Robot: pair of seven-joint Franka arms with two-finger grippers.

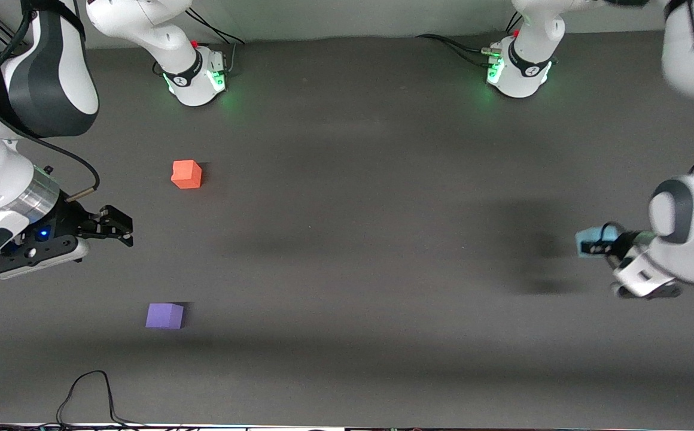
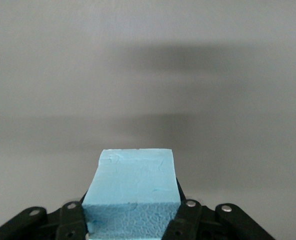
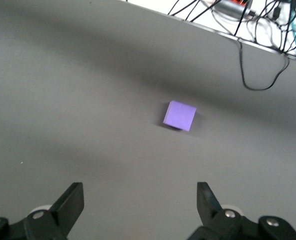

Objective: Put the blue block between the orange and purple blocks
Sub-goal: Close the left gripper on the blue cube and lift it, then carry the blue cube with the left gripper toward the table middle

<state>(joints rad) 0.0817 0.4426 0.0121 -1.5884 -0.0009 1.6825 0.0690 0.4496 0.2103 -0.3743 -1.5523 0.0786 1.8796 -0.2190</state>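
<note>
1. We see the blue block [image 2: 132, 187] clamped in the left end effector [image 1: 599, 246], up in the air over the bare worktop [image 1: 359, 239] at the left arm's end, well apart from the other two cubes.

2. In the left wrist view the two fingers [image 2: 188, 215] press on opposite side faces of the cube, with its top face and one front face showing between them. The hold looks square and centred, so we judge no regrasp is needed.

3. The block's surface is matte, pitted and slightly creased, which suggests foam to us: very light, a little soft under pressure, and grippy, not slippery. We expect it to tolerate a firm squeeze without damage, though it may bounce or tip if dropped from a height.

4. The orange block [image 1: 186, 174] sits on the worktop toward the right arm's end; the purple block [image 1: 164, 315] lies nearer the front camera than the orange one, with a bare stretch of worktop between them. That gap is the target.

5. The right end effector [image 1: 125, 230] hangs with its fingers spread and nothing between them, over the worktop beside that gap; this arm waits. We judge it may crowd the approach.

6. For the release, we favour lowering until the cube's base touches the worktop before opening.
</note>
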